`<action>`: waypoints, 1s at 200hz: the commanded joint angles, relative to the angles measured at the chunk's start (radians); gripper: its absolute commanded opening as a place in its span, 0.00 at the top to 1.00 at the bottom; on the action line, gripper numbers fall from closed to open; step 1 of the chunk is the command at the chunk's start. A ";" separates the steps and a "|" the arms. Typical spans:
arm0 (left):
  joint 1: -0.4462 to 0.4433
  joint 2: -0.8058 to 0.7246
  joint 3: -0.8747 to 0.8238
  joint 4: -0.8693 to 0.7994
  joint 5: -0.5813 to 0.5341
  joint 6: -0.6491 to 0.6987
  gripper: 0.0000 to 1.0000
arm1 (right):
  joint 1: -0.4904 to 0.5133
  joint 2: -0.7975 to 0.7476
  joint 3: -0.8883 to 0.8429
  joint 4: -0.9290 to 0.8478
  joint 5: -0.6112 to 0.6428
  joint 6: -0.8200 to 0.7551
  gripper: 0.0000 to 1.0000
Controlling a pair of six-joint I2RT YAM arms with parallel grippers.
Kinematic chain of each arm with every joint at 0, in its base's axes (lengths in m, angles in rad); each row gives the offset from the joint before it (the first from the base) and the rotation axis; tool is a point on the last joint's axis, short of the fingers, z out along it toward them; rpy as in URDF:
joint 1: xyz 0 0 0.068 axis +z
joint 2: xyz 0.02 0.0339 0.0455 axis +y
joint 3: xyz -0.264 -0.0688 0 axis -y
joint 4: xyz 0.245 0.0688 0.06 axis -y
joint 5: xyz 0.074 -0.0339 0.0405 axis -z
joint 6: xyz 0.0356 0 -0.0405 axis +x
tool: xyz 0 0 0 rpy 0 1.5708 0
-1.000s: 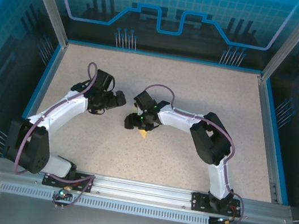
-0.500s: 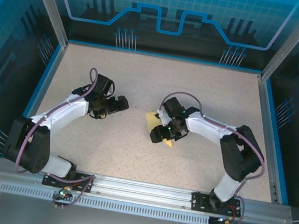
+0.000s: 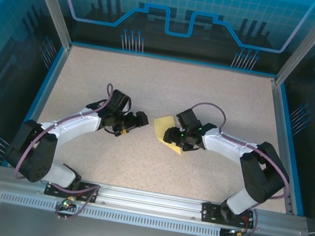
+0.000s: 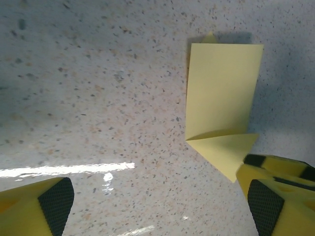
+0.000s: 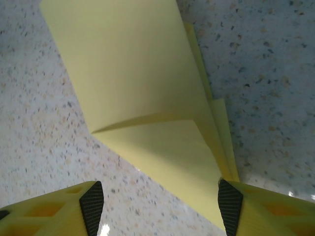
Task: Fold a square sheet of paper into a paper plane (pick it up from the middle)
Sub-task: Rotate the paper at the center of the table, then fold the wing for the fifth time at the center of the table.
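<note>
Two grippers flank the part-folded sheet of paper point(image 3: 164, 126) near the middle of the table point(image 3: 79, 153).
Left gripper point(image 3: 140, 118) gapes wide, holding nothing; right gripper point(image 3: 171, 136) straddles the pointed end, jaws partly apart, no clear pinch. Long axis runs diagonally, tip toward the near-right corner. Best to pin the crease flat before lifting a flap.

A robot lab cell: speckled table point(image 3: 168, 89) enclosed by blue circuit-print panels point(image 3: 182, 7) and aluminium framing point(image 3: 49, 3).

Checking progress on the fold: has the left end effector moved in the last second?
Yes. Seen from above, the left end effector has shifted right, away from the table's blue left edge, toward the yellow paper.
</note>
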 commanded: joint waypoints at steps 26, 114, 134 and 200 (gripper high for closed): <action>-0.026 0.064 0.023 0.028 0.046 -0.025 0.06 | 0.000 0.058 0.019 0.076 0.016 0.083 0.35; -0.055 0.108 0.002 0.105 0.095 -0.118 0.13 | -0.018 0.135 0.047 0.087 -0.085 -0.268 0.39; -0.065 0.124 -0.006 0.137 0.101 -0.140 0.14 | -0.049 0.076 0.054 0.094 -0.109 -0.279 0.39; -0.087 0.170 -0.001 0.169 0.101 -0.196 0.27 | -0.038 0.116 0.079 0.170 -0.137 -0.152 0.38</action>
